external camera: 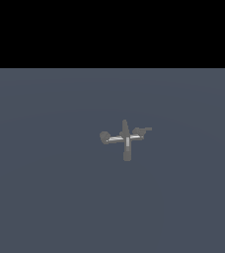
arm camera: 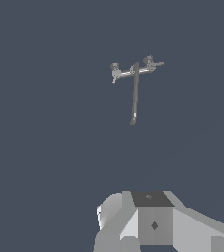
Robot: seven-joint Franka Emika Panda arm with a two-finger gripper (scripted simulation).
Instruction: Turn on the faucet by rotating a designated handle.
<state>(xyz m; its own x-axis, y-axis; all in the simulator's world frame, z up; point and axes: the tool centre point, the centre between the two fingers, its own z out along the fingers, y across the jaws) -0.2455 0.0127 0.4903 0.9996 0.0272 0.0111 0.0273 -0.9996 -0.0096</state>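
Exterior view: a small dark grey metal cross-shaped faucet stood alone on the flat slate-blue tabletop, a little toward the exterior view's right of centre; a black band filled the upper part of the picture; its central post rose upright; its straight tube spout, marked by a pale stripe, pointed toward the lower edge of the picture; the short side arm ending in a rounded knob reached to the exterior view's left; the short grey side arm with a thin flat bar-like tab, the handle, reached to the exterior view's right; no part of the arm appeared in this view. Wrist view: the faucet appeared well apart from the pale grey and white blocky gripper body; the spout extended toward the gripper body; the handle and the knob arm spread to opposite sides; the fingers could not be made out, so whether they were open or closed cannot be told; nothing touched the faucet.
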